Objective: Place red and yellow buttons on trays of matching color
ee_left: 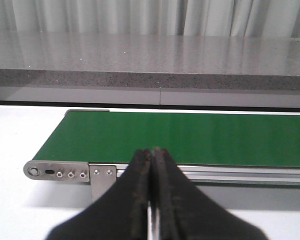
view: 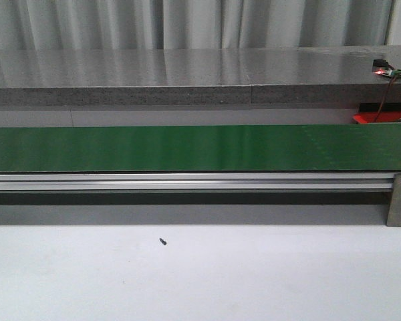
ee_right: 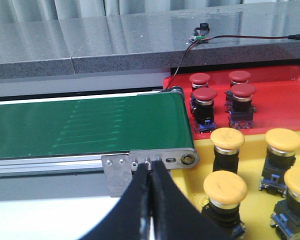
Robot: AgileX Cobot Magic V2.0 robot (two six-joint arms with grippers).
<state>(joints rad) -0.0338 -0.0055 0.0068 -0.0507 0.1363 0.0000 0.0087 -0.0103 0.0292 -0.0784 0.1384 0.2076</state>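
Four red buttons (ee_right: pixel 206 95) stand on the red tray (ee_right: pixel 285 100), four yellow buttons (ee_right: pixel 227 138) on the yellow tray (ee_right: pixel 202 185), at three o'clock off the green belt (ee_right: pixel 85 125). They look rigid and top-heavy; I'd pinch the dark bodies. Both the left gripper (ee_left: pixel 151 200) and right gripper (ee_right: pixel 150 200) are closed, empty.

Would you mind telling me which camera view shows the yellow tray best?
The right wrist view: the yellow tray sits just past the conveyor's end, holding four yellow buttons, beside the red tray. The front and left wrist views show none of the yellow tray.
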